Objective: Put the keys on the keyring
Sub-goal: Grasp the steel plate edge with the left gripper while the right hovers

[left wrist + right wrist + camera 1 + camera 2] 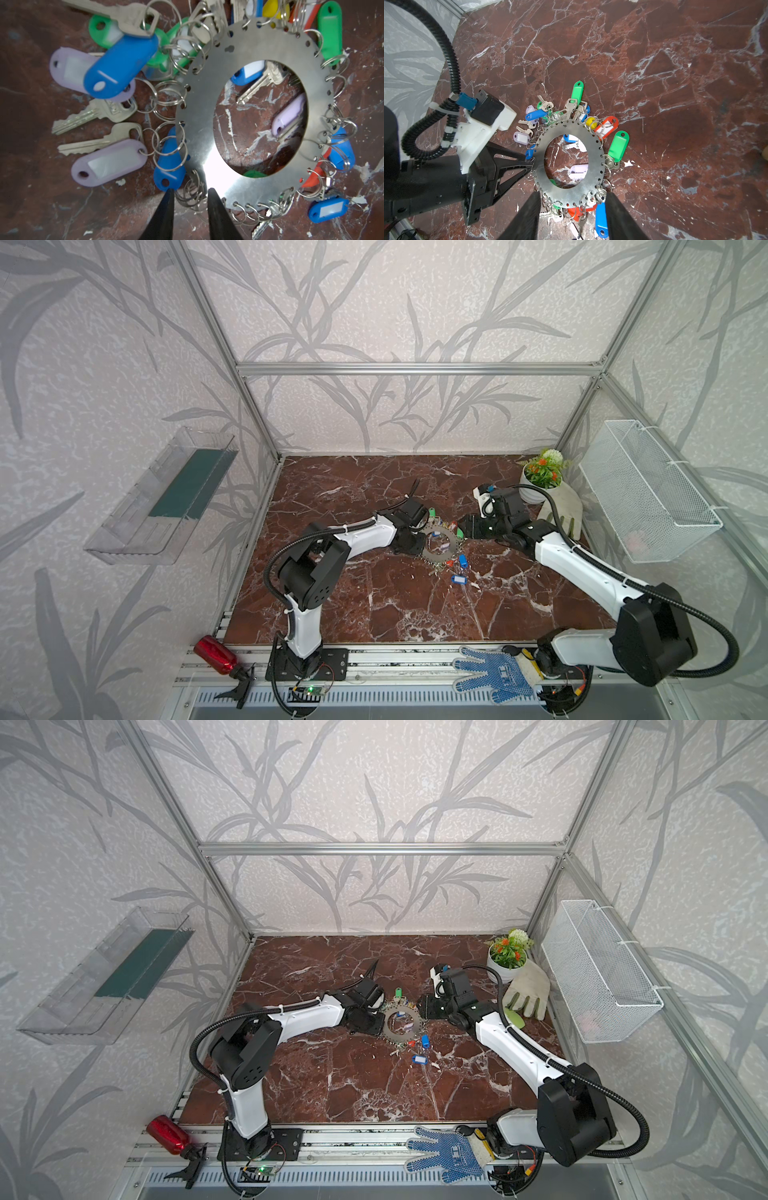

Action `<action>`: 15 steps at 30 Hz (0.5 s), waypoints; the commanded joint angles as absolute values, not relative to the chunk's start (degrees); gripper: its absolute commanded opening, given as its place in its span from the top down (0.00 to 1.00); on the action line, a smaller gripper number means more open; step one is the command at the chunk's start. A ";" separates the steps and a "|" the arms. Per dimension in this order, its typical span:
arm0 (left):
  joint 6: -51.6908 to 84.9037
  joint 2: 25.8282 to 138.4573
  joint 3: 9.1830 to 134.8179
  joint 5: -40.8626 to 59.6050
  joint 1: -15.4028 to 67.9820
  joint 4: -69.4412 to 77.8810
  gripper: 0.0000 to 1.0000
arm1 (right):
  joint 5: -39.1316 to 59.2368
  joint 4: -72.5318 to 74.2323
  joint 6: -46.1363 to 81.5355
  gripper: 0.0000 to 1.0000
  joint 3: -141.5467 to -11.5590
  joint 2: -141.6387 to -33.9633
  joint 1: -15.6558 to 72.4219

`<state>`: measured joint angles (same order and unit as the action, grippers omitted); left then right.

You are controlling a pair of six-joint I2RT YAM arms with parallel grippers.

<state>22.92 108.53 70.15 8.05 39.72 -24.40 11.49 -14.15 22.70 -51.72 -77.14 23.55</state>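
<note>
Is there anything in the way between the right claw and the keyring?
Nothing visible does. The right claw is open with its fingers flanking the keyring at its rim; only that rim's own split rings and hanging keys lie between them.

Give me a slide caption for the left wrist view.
Left gripper straddles split rings at the keyring rim; tagged keys fan around it.

No legible text was found.
A white logo on the blue dotted knit glove [486,676] and a stamp on a silver metal key [93,115] were too blurred.
</note>
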 commanded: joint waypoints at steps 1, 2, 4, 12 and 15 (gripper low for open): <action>22.21 107.97 71.32 6.05 40.21 -24.78 0.70 | 12.24 -12.51 22.67 0.48 -51.45 -77.43 23.27; 22.29 107.99 71.41 5.57 40.18 -24.66 0.70 | 12.34 -12.45 22.59 0.48 -51.50 -77.51 23.23; 22.24 108.23 71.57 5.06 40.19 -24.57 0.70 | 12.65 -12.39 22.55 0.49 -51.50 -77.77 23.21; 22.06 109.26 72.31 3.76 40.21 -25.34 0.72 | 13.28 -11.95 22.51 0.49 -51.35 -78.66 23.21; 21.89 109.47 72.39 4.13 40.23 -25.25 0.73 | 13.44 -11.82 22.53 0.49 -51.33 -78.84 23.22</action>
<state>22.83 108.57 70.83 5.13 39.97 -24.60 12.71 -13.08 22.68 -51.72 -78.30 23.55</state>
